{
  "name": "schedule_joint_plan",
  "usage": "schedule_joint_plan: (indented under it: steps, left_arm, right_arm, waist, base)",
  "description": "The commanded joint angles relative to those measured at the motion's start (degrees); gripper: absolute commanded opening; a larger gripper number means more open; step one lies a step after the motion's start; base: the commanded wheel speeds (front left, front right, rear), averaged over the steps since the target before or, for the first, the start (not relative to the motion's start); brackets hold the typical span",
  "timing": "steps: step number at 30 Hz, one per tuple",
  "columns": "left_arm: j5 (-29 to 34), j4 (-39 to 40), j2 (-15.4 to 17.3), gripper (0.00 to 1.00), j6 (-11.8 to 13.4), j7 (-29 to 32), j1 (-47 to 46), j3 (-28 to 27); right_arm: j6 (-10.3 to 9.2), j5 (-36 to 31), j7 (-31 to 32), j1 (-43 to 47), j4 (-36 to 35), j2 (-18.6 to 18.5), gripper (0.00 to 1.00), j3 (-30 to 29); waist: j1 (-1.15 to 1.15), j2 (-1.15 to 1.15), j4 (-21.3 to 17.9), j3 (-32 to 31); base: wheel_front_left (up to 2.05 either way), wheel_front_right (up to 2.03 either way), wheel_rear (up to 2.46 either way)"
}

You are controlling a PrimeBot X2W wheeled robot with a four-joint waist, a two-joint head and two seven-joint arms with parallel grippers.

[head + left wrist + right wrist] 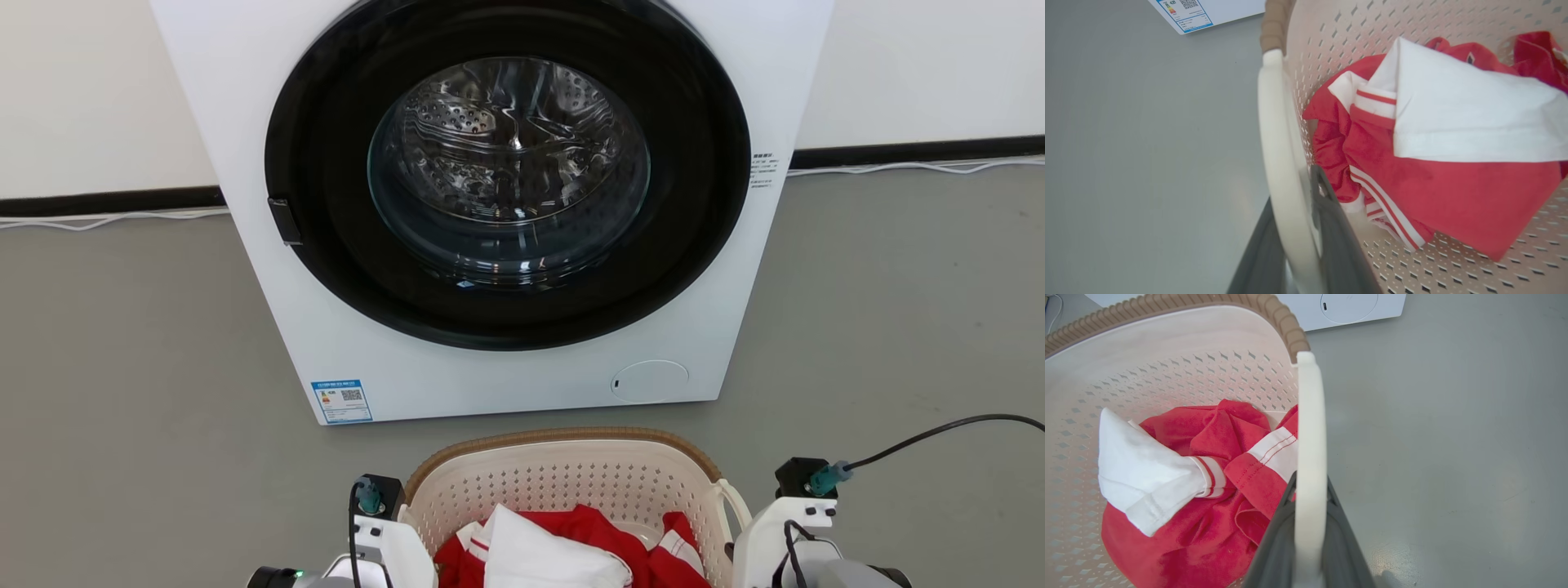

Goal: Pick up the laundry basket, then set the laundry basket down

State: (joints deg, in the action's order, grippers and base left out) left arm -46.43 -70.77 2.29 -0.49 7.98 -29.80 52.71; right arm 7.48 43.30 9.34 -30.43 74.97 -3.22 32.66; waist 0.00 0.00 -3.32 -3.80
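The laundry basket (571,478) is cream with perforated walls and a brown woven rim, and it is low in the head view, just in front of the washer. Red and white clothes (588,523) lie inside it. In the left wrist view my left gripper (1292,188) is shut on the basket's white loop handle (1276,134), one dark finger on each side. My right gripper (1310,486) is shut the same way on the other white handle (1310,416). I cannot tell whether the basket touches the floor.
A white front-loading washer (269,269) with its round dark door (506,171) shut stands directly behind the basket. Grey floor (122,367) spreads to both sides. A black cable (939,429) runs from my right wrist. A wall with a dark baseboard (106,200) is behind.
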Motion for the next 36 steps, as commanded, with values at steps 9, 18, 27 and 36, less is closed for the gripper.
schedule_joint_plan:
  steps: [9,18,27,36]
  left_arm:
    - [-0.7,0.2,0.6,0.00,-0.1,-1.9,-4.7,-0.2]
    - [-1.0,-0.4,0.6,0.00,0.5,-4.2,-7.6,-0.2]
    - [-0.6,-1.0,0.6,0.00,1.4,-7.4,-12.6,0.0]
    - [0.3,-1.7,0.6,0.00,2.7,-10.4,-18.2,0.4]
  right_arm:
    - [0.01,2.7,-3.1,-3.3,-1.4,0.3,0.00,3.4]
    - [0.01,5.1,-5.9,-5.2,-1.6,0.3,0.00,5.0]
    - [0.01,6.4,-9.9,-11.0,-1.4,0.3,0.00,6.3]
    - [0.01,6.5,-13.0,-16.2,-1.1,0.3,0.00,7.4]
  waist:
    - [0.00,0.00,0.3,2.6]
    - [0.00,0.00,1.1,7.4]
    - [0.00,0.00,1.9,16.1]
    - [0.00,0.00,2.3,25.7]
  base:
    - [0.00,0.00,0.00]
    - [0.00,0.00,0.00]
    - [0.00,0.00,0.00]
    - [0.00,0.00,0.00]
